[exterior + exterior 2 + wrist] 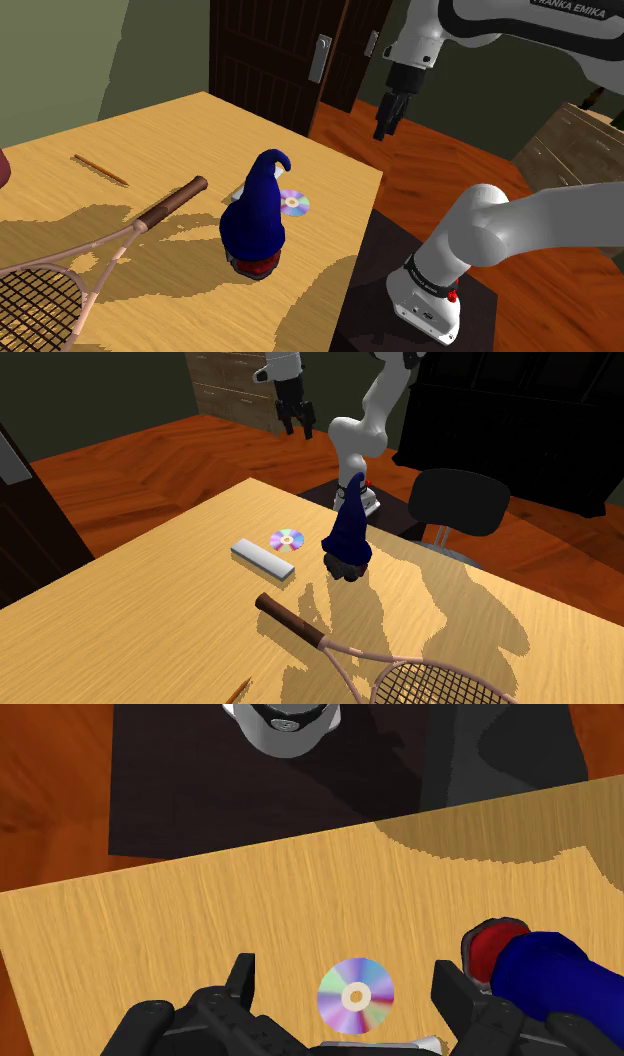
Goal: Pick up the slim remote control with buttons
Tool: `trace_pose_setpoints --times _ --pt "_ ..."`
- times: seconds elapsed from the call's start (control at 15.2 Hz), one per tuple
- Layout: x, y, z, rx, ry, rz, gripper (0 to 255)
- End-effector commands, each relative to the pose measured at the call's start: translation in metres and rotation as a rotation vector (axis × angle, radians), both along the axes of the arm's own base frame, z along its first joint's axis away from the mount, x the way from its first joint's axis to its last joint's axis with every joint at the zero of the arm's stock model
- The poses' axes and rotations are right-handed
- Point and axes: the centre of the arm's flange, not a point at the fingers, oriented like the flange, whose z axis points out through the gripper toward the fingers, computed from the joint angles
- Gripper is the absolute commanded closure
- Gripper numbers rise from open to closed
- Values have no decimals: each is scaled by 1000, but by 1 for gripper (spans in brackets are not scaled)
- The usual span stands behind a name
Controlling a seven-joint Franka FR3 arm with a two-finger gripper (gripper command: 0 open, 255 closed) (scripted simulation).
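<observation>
Hovering high up near the table (150, 602) edge, the gripper (295, 422) is hanging with fingers (243, 972) spread. The slim grey remote (263, 559) is lying flat just beside the CD (286, 539), near the blue pointed hat (349, 527). Probably light, stiff, kinda slick, so I'm thinking pinch across its narrow sides, mid-length.

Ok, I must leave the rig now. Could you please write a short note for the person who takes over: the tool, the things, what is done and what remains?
Tool: open, empty, high above the table, roughly over the shiny disc.
Remote: a plain light grey slab lying flat on the table, next to the disc. The blue pointed hat stands on the disc's other side.
Done: nothing is gripped yet.
Left: go down over the remote, shut on it, lift. The hat is near, so probably approach with care.
</observation>
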Motion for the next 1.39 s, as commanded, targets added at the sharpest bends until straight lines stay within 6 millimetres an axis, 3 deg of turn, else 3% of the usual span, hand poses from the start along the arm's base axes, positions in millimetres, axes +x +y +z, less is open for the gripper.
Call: trace_pose_setpoints --times 0.0,0.73,1.32 --pt "0 0 0 0 0 0 0" --pt "60 95 -84 -64 -19 -446 0" --pt "136 143 -156 -116 -35 -810 0"
